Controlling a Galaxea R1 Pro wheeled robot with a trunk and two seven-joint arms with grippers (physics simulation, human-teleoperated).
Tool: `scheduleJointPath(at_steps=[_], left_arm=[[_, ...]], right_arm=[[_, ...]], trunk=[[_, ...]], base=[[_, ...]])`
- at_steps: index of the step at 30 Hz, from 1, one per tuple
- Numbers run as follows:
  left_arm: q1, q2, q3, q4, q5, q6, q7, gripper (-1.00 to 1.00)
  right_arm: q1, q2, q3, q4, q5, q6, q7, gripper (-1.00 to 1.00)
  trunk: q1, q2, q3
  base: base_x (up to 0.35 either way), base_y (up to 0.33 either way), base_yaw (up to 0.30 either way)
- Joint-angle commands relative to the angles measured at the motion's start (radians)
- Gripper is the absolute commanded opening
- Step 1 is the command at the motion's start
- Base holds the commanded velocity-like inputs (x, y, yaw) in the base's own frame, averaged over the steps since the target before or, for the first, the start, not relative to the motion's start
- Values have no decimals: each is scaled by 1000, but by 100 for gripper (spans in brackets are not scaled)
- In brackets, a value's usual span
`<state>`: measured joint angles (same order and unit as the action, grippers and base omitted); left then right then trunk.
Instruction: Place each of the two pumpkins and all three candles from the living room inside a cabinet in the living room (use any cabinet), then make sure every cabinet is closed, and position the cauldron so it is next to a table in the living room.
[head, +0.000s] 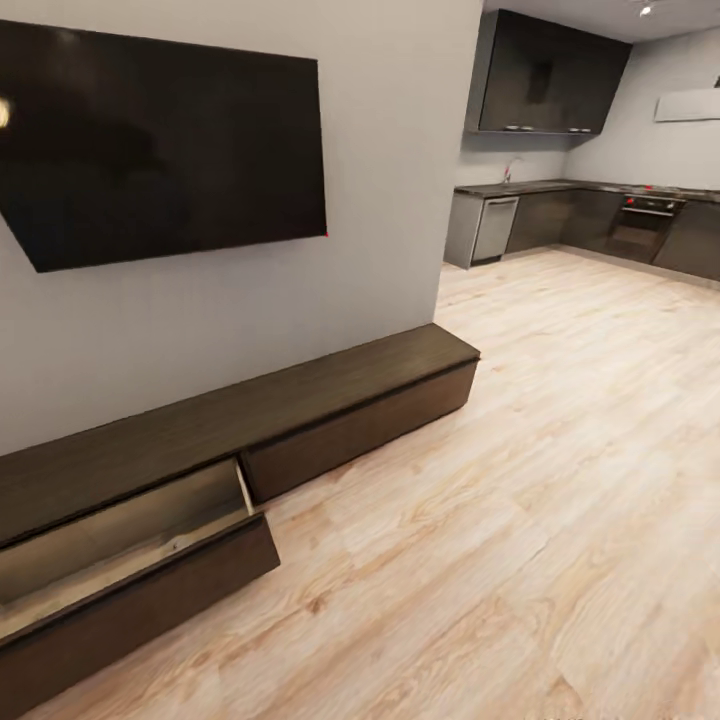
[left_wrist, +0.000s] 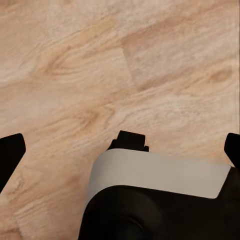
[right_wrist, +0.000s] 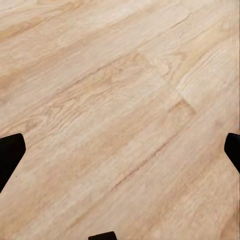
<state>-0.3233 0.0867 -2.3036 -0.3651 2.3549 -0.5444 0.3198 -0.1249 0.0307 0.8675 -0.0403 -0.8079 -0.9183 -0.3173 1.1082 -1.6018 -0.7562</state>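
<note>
The long, low dark brown cabinet (head: 300, 390) runs along the wall under the television. Its left drawer (head: 130, 535) is pulled out, and the part of its pale inside that I see holds nothing. The drawer front to the right (head: 360, 430) is shut. My left gripper (left_wrist: 120, 147) hangs open over the wooden floor, with one dark fingertip (left_wrist: 10, 155) at each side of the left wrist view. My right gripper (right_wrist: 121, 150) is open too, above bare floor planks, nothing between its fingers. The pumpkins, candles, cauldron and table are out of view.
A large black television (head: 160, 150) hangs on the grey wall. A kitchen with dark units and an oven (head: 645, 215) lies at the back right. Light wooden floor (head: 520, 480) spreads right of the cabinet. A white-and-black part of my own body (left_wrist: 160, 195) sits below the left gripper.
</note>
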Motion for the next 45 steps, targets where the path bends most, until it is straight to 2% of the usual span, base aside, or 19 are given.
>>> scheduleJointPath(at_steps=[1,16,30,34,35,37,45], left_arm=[[-2,0,-8,-4,1,-6,7,100],[-2,-1,-8,-3,1,17,7,100],[-2,-13,-8,-3,1,24,7,100],[-2,-13,-8,-3,1,24,7,100],[-2,-13,-8,-3,1,24,7,100],[-2,-13,-8,-3,1,24,7,100],[-2,-13,-8,-3,1,24,7,100]], right_arm=[[-1,0,8,0,0,0,-9,100],[-1,0,6,-1,0,27,-6,100],[0,0,5,-1,-1,28,-6,100],[0,0,6,-3,-35,27,-6,100],[0,0,6,-3,-61,27,-6,100],[0,0,7,-4,-86,27,-5,100],[-1,0,5,-5,-101,29,-5,100]], trunk=[[0,0,-1],[0,0,-1],[0,0,-1],[0,0,-1],[0,0,-1],[0,0,-1],[0,0,-1]], base=[[153,-221,-298],[147,-202,-298],[14,-18,-300],[0,0,-300],[0,0,-300],[0,0,-300],[0,0,-300]])
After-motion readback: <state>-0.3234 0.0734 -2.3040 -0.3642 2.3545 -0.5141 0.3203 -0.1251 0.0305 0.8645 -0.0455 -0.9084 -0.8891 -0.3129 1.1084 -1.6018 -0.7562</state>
